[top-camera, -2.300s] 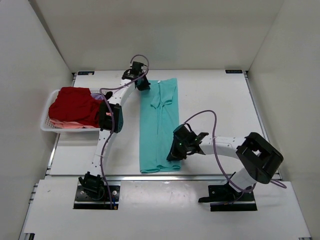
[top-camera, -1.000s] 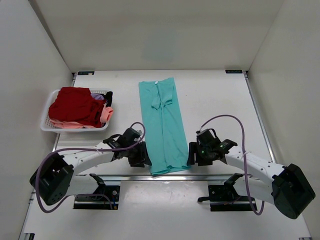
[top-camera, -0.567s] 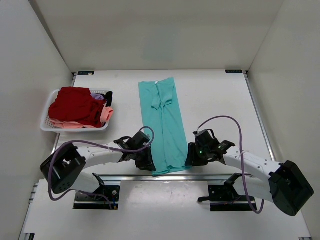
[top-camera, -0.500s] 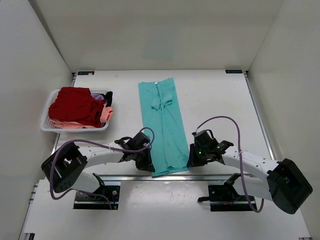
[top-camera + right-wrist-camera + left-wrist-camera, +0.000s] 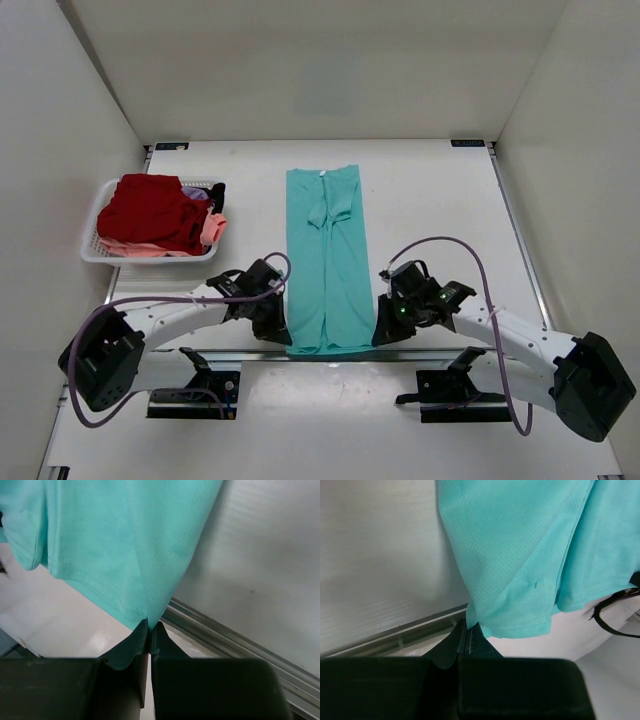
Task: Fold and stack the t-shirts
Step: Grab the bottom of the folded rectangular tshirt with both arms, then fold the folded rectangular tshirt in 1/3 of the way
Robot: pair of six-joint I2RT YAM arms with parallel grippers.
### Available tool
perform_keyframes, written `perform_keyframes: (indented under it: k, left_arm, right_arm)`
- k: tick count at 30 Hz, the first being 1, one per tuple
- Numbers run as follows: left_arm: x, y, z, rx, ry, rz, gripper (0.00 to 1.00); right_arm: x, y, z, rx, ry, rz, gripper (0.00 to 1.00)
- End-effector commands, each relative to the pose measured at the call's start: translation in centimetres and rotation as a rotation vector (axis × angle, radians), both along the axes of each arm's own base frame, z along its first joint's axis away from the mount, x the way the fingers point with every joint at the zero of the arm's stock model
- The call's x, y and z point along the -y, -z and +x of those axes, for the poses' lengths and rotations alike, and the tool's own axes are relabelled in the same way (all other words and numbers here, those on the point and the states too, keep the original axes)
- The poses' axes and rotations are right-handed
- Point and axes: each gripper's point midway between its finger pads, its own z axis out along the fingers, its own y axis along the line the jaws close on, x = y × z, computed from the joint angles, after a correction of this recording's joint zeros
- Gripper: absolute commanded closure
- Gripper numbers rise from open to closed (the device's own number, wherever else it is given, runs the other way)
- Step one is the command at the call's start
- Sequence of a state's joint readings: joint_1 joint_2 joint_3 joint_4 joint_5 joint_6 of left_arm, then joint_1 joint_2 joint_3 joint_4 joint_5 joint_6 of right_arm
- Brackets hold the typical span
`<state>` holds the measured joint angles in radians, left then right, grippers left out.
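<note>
Top external view: the teal t-shirt (image 5: 325, 260) lies down the middle of the white table (image 5: 440, 220) as a long narrow strip. Its collar end points at the far wall and its hem sits right at the near edge, on the metal rail (image 5: 200, 352) that runs along the front. White tabletop shows on both sides of the strip, a wide stretch to the right reaching the table's right edge and a narrower one to the left. On that left side the white mesh basket (image 5: 98, 252) sits against the table's left edge, well apart from the strip. A dark red t-shirt (image 5: 150, 212) is heaped in the basket, with salmon pink cloth (image 5: 213, 230) poking out at its right end.

The left gripper (image 5: 282, 330) is at the near left corner of the hem and the right gripper (image 5: 381, 330) at the near right corner, both arms stretched low along the front edge. In the wrist views each pair of dark fingers (image 5: 447, 647) is pressed together on a hem corner, with the stitched edge pinched between the tips. The cloth is a fine mesh knit doubled over in layers, and it rises from the pinch in soft folds.
</note>
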<state>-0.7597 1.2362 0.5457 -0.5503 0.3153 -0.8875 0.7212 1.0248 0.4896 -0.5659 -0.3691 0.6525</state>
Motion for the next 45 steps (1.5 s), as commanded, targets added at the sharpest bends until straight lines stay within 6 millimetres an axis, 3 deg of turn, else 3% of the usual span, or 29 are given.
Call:
perform_keyframes:
  k: [1, 7, 9, 13, 14, 19, 20, 22, 23, 24, 25, 27, 28, 30, 33, 36, 37, 39, 40, 42, 43, 45]
  left_arm:
    - [-0.4, -2.4, 2.1, 0.027, -0.015, -0.027, 1.00]
    - [-0.7, -4.3, 7.5, 0.074, -0.048, -0.025, 1.00]
    - [0.0, -5.5, 9.6, 0.099, -0.043, -0.036, 1.00]
    - [1.1, -6.1, 13.0, 0.098, -0.054, -0.041, 1.00]
    - [0.9, -5.5, 13.7, 0.077, -0.071, -0.034, 1.00]
    - [1.4, -6.7, 18.4, 0.092, -0.105, -0.043, 1.00]
    - [0.8, -6.2, 19.2, 0.080, -0.121, -0.024, 1.00]
    - [0.6, -7.0, 21.6, 0.106, -0.139, -0.015, 1.00]
    - [0.0, -7.0, 22.8, 0.107, -0.159, -0.006, 1.00]
    - [-0.5, -6.2, 23.7, 0.091, -0.180, 0.001, 0.98]
    - [-0.3, -6.9, 24.7, 0.113, -0.184, -0.017, 0.92]
    - [-0.8, -6.2, 26.7, 0.089, -0.235, -0.026, 0.75]
    - [-0.7, -7.1, 28.1, 0.122, -0.247, -0.050, 0.72]
    - [-0.8, -7.2, 29.3, 0.124, -0.272, -0.065, 0.65]
    - [-0.9, -8.0, 29.9, 0.145, -0.276, -0.075, 0.64]
    - [-1.6, -6.5, 27.5, 0.105, -0.278, -0.058, 0.61]
    - [-1.3, -7.3, 27.0, 0.126, -0.274, -0.073, 0.60]
    - [-1.7, -5.7, 24.2, 0.089, -0.266, -0.044, 0.60]
    - [-1.5, -6.4, 23.7, 0.119, -0.257, -0.048, 0.59]
    - [-2.3, -4.3, 20.7, 0.084, -0.264, 0.008, 0.58]
    - [-2.4, -4.6, 20.3, 0.100, -0.274, 0.010, 0.57]
    - [-3.4, -2.6, 17.6, 0.072, -0.292, 0.065, 0.56]
  right_arm:
    - [-0.7, -2.8, 1.6, 0.031, -0.037, 0.045, 1.00]
    - [-0.8, -4.1, 6.2, 0.053, -0.052, 0.036, 1.00]
    - [-1.2, -5.0, 8.1, 0.086, -0.053, 0.057, 1.00]
    - [-0.6, -5.0, 11.7, 0.090, -0.042, 0.041, 1.00]
    - [-0.5, -5.8, 13.1, 0.122, -0.038, 0.047, 1.00]
    - [-0.9, -6.8, 19.1, 0.151, -0.036, 0.049, 1.00]
    - [-0.7, -6.6, 19.8, 0.150, -0.032, 0.044, 1.00]
    - [-1.1, -7.1, 22.7, 0.170, -0.027, 0.044, 1.00]
    - [-1.0, -6.4, 23.5, 0.153, -0.021, 0.039, 1.00]
    - [-0.9, -7.3, 25.0, 0.175, -0.004, 0.041, 1.00]
    - [-1.2, -7.0, 26.2, 0.169, 0.015, 0.038, 0.97]
    - [-0.6, -7.1, 28.5, 0.179, 0.057, 0.034, 0.81]
    - [-0.7, -7.1, 29.2, 0.182, 0.076, 0.029, 0.73]
    - [0.0, -7.8, 30.3, 0.201, 0.109, 0.023, 0.70]
    - [1.6, -8.3, 30.4, 0.230, 0.149, -0.026, 0.66]
    - [2.5, -7.2, 28.0, 0.219, 0.167, -0.034, 0.63]
    - [2.4, -6.9, 27.3, 0.206, 0.173, -0.026, 0.63]
    - [2.5, -5.9, 25.0, 0.190, 0.182, -0.012, 0.61]
    - [2.3, -6.1, 24.5, 0.206, 0.185, -0.002, 0.60]
    - [1.7, -4.3, 22.2, 0.152, 0.180, 0.007, 0.58]
    - [1.2, -4.4, 22.0, 0.165, 0.173, 0.018, 0.56]
    - [0.5, -2.8, 20.3, 0.126, 0.166, 0.016, 0.54]
